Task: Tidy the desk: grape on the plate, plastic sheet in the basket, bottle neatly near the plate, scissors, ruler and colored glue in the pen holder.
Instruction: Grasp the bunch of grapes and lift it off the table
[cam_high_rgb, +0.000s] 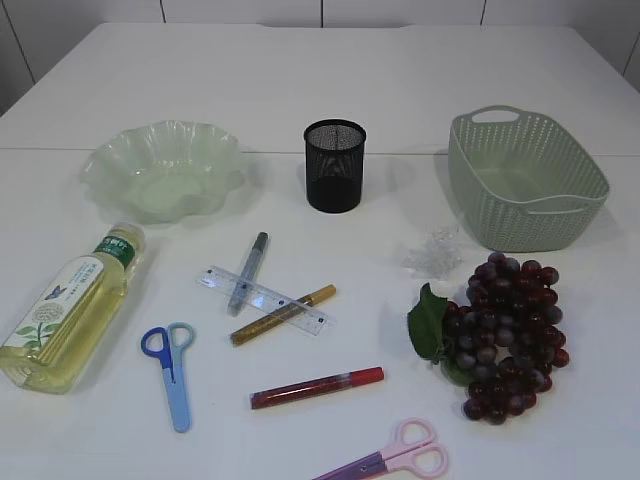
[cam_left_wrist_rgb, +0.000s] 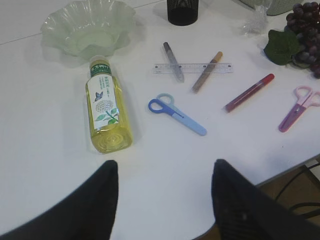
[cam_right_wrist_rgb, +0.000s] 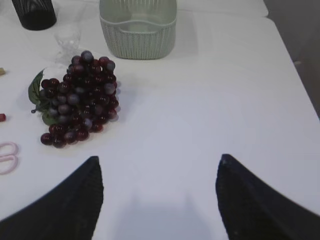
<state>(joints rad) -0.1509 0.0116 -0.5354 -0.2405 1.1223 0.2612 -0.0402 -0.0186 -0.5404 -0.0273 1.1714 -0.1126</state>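
While both grippers hang wide and empty, nothing is sorted.
Grape bunch (cam_high_rgb: 505, 335) lies beside basket (cam_high_rgb: 525, 180), far from plate (cam_high_rgb: 165, 170); I expect ruler (cam_high_rgb: 265, 298), overlapping 2 glue pens (cam_high_rgb: 283, 314), to skid, bottle (cam_high_rgb: 70, 305) to roll.

In the exterior view the pink scissors (cam_high_rgb: 395, 460) are cut off by the bottom edge, so I cannot see all of their blades. My right wrist view shows a part of both pink handles and the tip of the red glue pen (cam_right_wrist_rgb: 2, 117). The print on the bottle (cam_left_wrist_rgb: 106, 109) label is too small to read
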